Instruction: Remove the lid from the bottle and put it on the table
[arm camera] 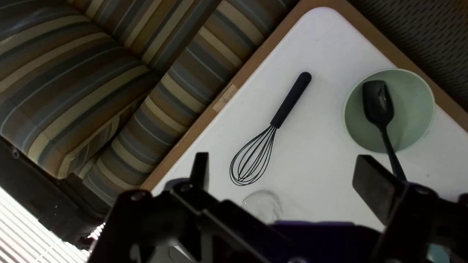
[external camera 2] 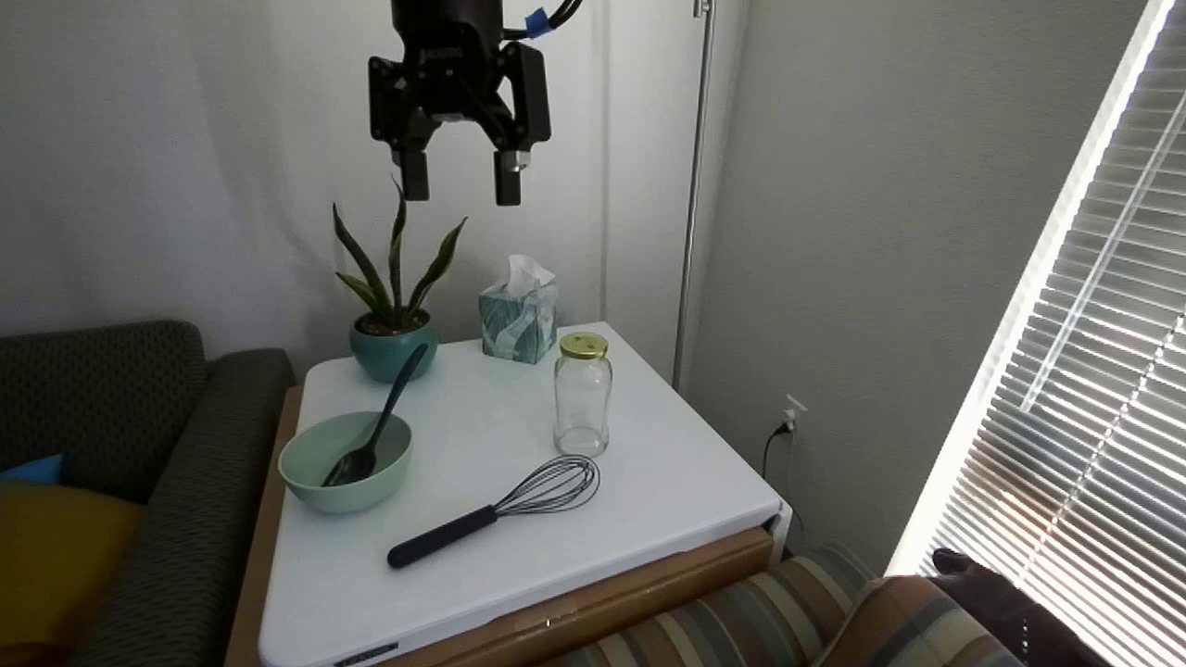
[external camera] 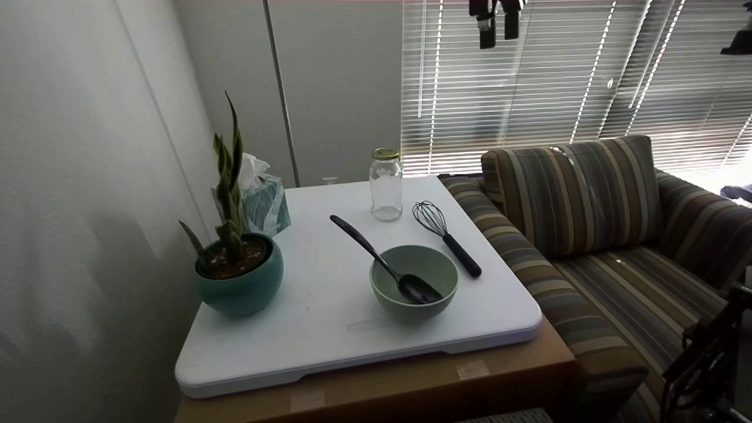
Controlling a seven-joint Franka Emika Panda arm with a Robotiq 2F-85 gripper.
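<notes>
The black gripper [external camera 2: 461,185] is the closest thing to the wrist camera. Its two fingers [external camera 2: 415,176] are spread wide, with a big gap between them. In both exterior views it hangs up high and points down, well apart from the bottle [external camera 2: 582,403]. The bottle is clear glass and stands up straight on the white table [external camera 2: 676,482]. The round gold lid [external camera 2: 584,346] sits on top of the bottle. In the wrist view, the gripper hides part of the bottle. A whisk [external camera 2: 486,517] lies flat near the bottle, with its wire end toward it and its black handle pointing away. Near the whisk is a pale green bowl [external camera 2: 361,497]. A black spoon [external camera: 418,289] leans in the bowl, and its handle pokes out over the rim. A tissue box [external camera 2: 514,326] with a white tissue [external camera 2: 528,276] sticking up stands near a plant [external camera: 228,194] in a blue-green pot [external camera: 241,291]. A striped sofa [external camera: 623,276] is right beside the table, and white blinds [external camera: 529,88] hang behind the sofa. By another side of the table is a dark sofa [external camera 2: 102,398], and a yellow pillow [external camera 2: 65,556] shows there.
</notes>
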